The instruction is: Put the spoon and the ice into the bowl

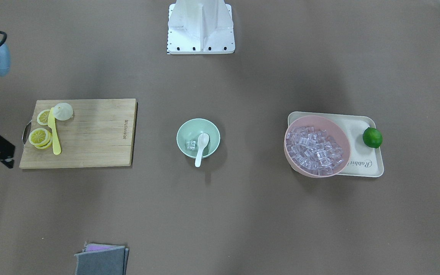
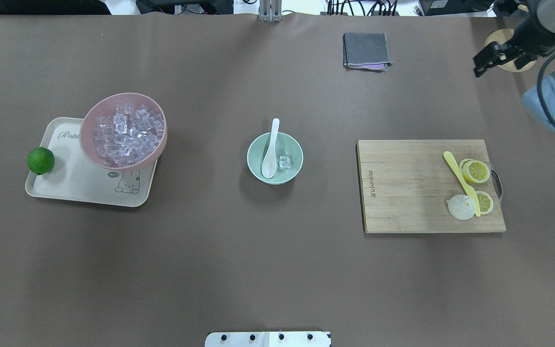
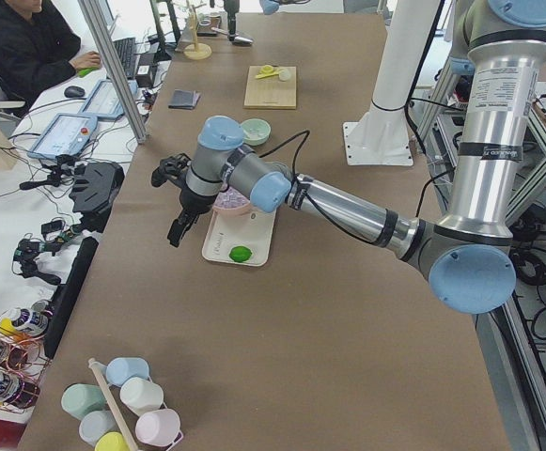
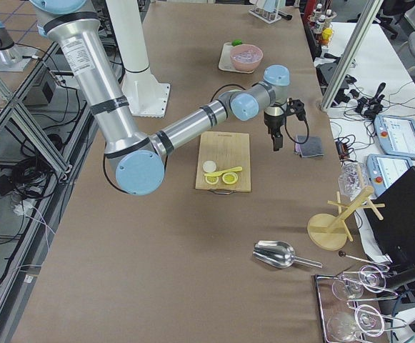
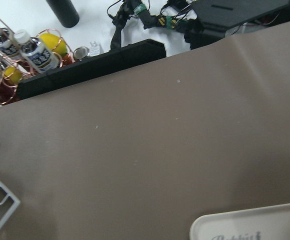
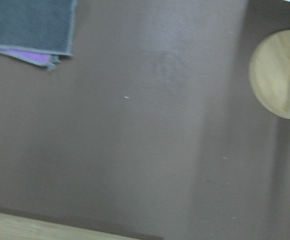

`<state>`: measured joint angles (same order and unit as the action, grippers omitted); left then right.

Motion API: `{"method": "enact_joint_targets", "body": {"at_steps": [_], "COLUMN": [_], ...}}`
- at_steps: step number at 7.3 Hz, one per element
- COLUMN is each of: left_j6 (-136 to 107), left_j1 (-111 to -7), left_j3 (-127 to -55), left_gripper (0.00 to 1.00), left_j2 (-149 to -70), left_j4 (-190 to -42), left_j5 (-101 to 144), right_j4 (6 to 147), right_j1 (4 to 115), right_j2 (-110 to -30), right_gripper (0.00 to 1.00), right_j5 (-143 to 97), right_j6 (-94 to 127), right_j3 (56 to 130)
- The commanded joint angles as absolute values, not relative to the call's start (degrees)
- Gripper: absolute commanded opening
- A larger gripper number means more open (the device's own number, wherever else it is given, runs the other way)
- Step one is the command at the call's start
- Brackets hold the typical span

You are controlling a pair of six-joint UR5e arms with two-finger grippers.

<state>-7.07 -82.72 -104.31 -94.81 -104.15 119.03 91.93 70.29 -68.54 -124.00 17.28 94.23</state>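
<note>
The mint-green bowl sits at the table's middle. The white spoon lies in it, scoop down inside and handle resting over the rim. One clear ice cube lies in the bowl beside the scoop. My right gripper hangs empty and open past the cutting board, far from the bowl. My left gripper shows only in the exterior left view, near the tray end of the table; it is open.
A pink bowl full of ice cubes stands on a cream tray with a lime. A wooden cutting board holds lemon slices and a yellow knife. A folded grey cloth lies at the far edge.
</note>
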Motion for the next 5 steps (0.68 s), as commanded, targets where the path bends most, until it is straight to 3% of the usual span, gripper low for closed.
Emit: {"method": "enact_joint_targets", "body": {"at_steps": [1,3,5], "left_j6": [-2.5,-2.3,-2.4], "left_j1": [-87.9,-87.9,-88.8], "left_j3": [-99.9,-100.0,-98.1], "left_gripper": [0.98,0.98,0.98], "left_j2": [-94.7,-88.8,-86.6], "left_j4": [-97.4,-97.0,-99.7], "left_j5": [129.0,132.3,132.3], "right_j4": [105.8,106.8,97.3], "right_j1": [81.2,85.3,87.4], "right_j2": [-69.3,-77.9,-87.8], "right_gripper": [1.00,1.00,1.00], "right_j5": [-124.7,-128.5,-132.7], "right_j6": [-7.5,-11.2,-11.9], "right_j3": [92.1,92.1,91.5]}}
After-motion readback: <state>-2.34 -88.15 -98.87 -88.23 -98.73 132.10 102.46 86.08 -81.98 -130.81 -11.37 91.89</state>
